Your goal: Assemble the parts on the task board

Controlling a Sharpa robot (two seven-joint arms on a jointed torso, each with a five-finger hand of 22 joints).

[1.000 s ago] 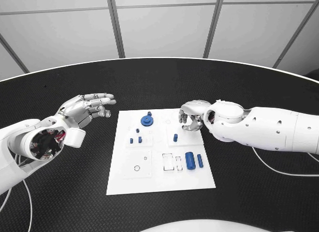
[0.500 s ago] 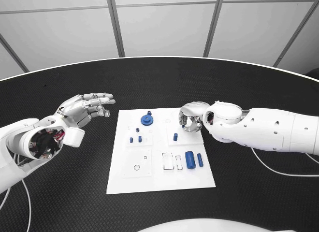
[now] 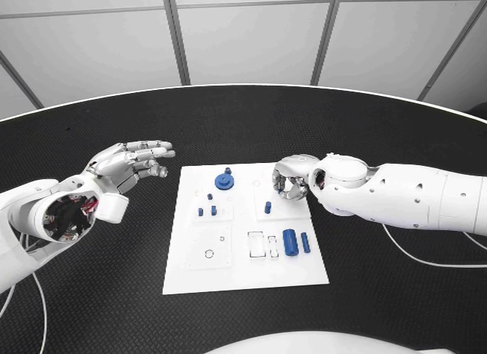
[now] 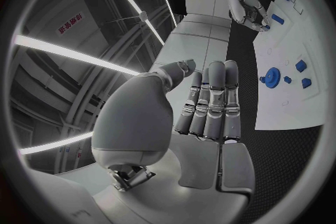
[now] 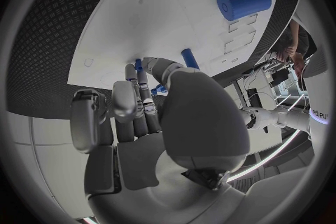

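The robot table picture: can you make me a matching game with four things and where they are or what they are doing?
Things:
1. left hand
2. right hand
3. blue round part
4. two blue cylinders

Places or states:
A. lying side by side near the task board's right edge
B. over the black table, fingers apart, holding nothing
C. standing near the board's far edge
D. fingers curled, over the board's far right corner

Pairs: 1-B, 2-D, 3-C, 4-A

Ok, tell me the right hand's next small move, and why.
Probably keep the right hand in place and close on the small blue piece between its fingertips. The hand hangs over the board's far right corner, fingers curled, the piece between their tips; a blue peg stands just nearer. The left hand is open, off the board.
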